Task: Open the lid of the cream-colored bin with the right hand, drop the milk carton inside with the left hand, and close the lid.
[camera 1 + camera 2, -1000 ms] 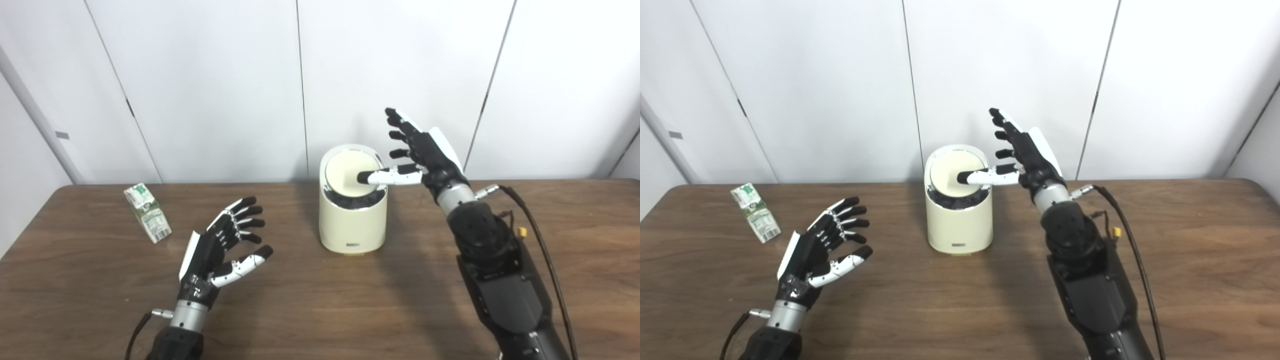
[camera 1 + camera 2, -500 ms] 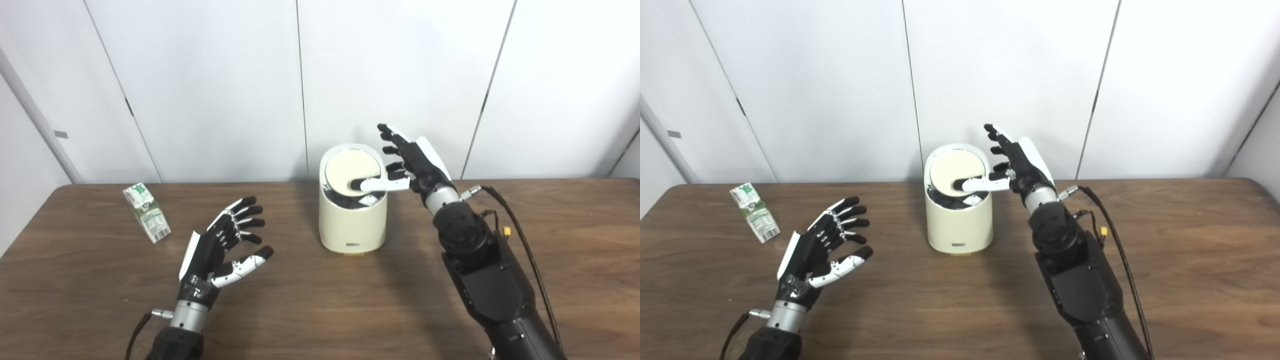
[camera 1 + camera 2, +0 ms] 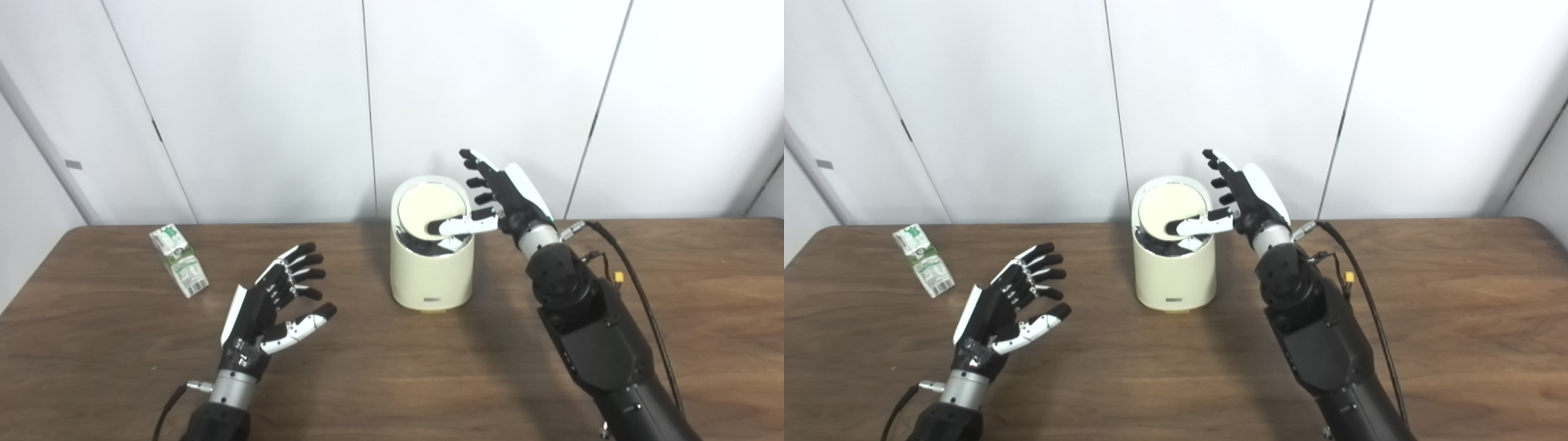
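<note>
Cream-colored bin [image 3: 432,269]: there is one, and it stands upright near the middle of the brown wooden worktop [image 3: 392,367], toward the back edge and close to the white panelled wall [image 3: 245,104]. Its round lid [image 3: 429,209] is shut, and a dark glossy band shows along the front of the rim. The right hand [image 3: 505,199] is raised just beside the bin's right side, its fingers [image 3: 474,165] spread and pointing up; its white thumb [image 3: 456,226] reaches sideways across the rim and lies on the lower right part of the lid. This hand grips nothing.

One milk carton [image 3: 179,260], green and white, sits at the far left of the worktop, well apart from the bin and leaning slightly. The left hand [image 3: 269,306] hovers over the worktop between the carton and the bin, nearer the front edge, palm turned up and inward, fingers apart and empty. It touches neither the carton nor the bin.

Two arms come in from the bottom edge; a black cable [image 3: 637,288] runs along the right forearm.
</note>
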Available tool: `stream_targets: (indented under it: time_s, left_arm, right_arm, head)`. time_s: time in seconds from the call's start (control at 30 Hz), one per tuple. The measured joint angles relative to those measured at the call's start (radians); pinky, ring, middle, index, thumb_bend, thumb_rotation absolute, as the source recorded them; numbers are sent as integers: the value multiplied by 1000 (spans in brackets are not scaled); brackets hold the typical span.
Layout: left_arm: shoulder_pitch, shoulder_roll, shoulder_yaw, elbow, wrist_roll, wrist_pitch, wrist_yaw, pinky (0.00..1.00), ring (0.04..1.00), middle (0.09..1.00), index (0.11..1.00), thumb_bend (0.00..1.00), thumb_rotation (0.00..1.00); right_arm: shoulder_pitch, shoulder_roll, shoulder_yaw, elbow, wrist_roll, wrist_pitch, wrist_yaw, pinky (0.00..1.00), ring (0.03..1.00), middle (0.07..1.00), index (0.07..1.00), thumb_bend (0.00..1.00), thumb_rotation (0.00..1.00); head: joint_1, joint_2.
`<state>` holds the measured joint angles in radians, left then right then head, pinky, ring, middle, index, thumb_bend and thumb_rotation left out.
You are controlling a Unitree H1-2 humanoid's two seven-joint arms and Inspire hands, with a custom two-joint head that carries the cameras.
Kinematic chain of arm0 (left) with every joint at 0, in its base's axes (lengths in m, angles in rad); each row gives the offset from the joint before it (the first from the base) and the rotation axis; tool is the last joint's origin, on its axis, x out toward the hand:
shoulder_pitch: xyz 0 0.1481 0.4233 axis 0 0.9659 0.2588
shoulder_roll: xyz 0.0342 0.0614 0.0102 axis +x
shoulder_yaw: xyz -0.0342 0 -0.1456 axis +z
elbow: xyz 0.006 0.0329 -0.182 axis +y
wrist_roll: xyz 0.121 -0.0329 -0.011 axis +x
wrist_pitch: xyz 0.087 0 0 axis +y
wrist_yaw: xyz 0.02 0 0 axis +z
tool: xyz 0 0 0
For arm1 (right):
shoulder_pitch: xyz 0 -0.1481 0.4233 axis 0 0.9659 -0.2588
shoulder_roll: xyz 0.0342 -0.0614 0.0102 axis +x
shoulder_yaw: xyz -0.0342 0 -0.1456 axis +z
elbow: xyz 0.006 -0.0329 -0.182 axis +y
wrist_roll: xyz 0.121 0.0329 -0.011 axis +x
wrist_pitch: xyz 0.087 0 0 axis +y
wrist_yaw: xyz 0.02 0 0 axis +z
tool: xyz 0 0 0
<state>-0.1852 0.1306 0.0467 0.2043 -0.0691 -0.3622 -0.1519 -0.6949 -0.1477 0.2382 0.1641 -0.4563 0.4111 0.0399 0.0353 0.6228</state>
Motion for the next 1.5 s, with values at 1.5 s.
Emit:
stream_targets:
  time_s: [1.5]
  left_arm:
    - [9,-1,-9,-9,-3,9,-5,580,731,799,861,665,120]
  right_arm:
    - [386,-36,-241,-357,242,-149,45,767,872,916,925,780,330]
  head:
    - [-5,2]
